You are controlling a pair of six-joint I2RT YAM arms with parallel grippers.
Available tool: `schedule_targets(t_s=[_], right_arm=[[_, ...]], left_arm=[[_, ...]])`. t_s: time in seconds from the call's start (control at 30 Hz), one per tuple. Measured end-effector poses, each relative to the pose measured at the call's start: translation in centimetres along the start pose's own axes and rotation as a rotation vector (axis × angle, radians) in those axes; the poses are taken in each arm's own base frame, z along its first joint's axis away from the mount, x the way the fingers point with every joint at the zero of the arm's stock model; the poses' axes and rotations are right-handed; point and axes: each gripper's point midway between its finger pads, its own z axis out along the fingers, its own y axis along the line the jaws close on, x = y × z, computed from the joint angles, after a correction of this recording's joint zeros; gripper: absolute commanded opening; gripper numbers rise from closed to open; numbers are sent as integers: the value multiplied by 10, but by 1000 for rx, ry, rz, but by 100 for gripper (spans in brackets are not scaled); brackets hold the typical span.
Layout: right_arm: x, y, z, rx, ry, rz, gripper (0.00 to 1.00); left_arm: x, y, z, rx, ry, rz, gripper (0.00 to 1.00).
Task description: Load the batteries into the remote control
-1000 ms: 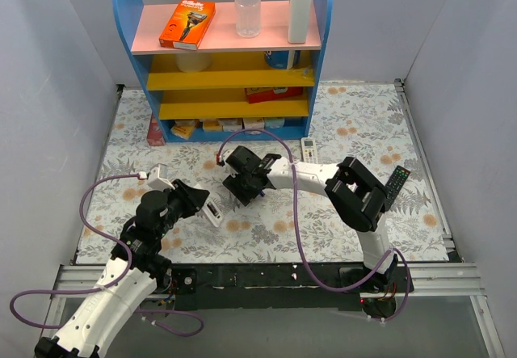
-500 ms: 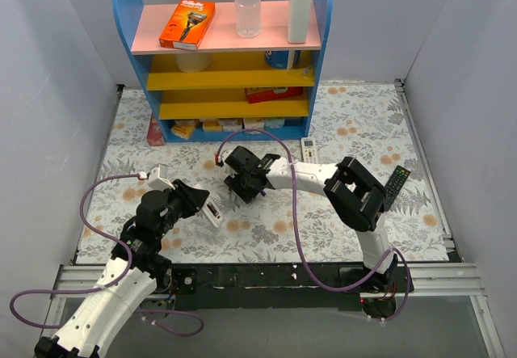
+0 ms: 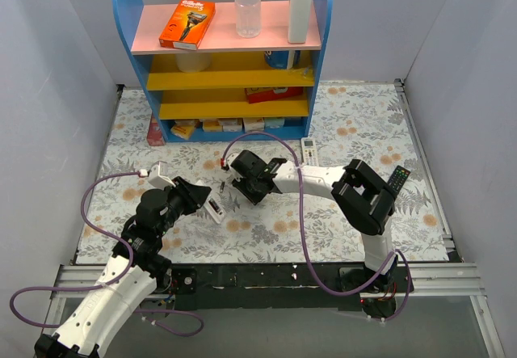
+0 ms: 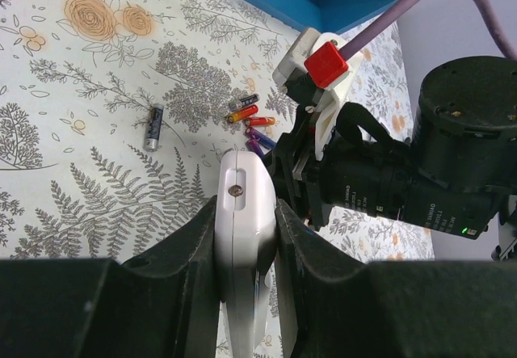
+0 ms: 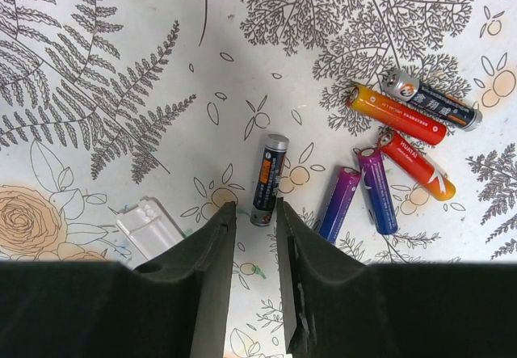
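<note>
Two risks from here, both at the right end effector (image 5: 256,212). Its fingers stand at a narrow gap, and only the near end of a dark cell (image 5: 269,176) sits between the tips. The rest of the cell points straight out ahead of them over the desk (image 5: 97,132). I can't tell whether the pads actually touch it.

1. A pinch on just that end cap gives poor purchase. The cell can pivot or squirt out forward, then roll into the other batteries (image 5: 378,188) lying close beside the tips.
2. A tilted cell in the fingers would meet the remote's bay at an angle and jam, or go in with the wrong polarity (the markings are too small to check).

The left end effector (image 4: 246,212) is clamped on the remote (image 4: 242,188), which is held edge-on and juts out past its fingertips. The grip is on the broad faces only, so a push from the other arm during insertion could twist or slide it. The bay's facing isn't visible from here.

- The right arm's wrist sits just ahead of the remote's tip, so arm contact and a cable snag are real risks.
- A small white plastic piece (image 5: 149,227) (the battery cover, likely) lies beside the right tips, opposite the batteries, and could get nudged.
- A lone cell (image 4: 152,126) lies ahead of the left end effector, off to one side.
</note>
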Motion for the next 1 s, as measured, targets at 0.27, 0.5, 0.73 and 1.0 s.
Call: schedule_targets(t_s=[0.27,0.5,0.73,1.0], right_arm=[[3,0,-2,-1,-1,-6,35],[4,0,-2,-2,-7,-2,34],[4,1,-2,-8,-7,4,25],[4,1,-2,-8,-13,4,6]], left_arm=[[-3,-3,1,12,-13,-5,0],[-3,-4,1,12,-14,-13,0],[-3,-4,1,13,-13,-21,0],[-2,-5,1,14,-8,-26,0]])
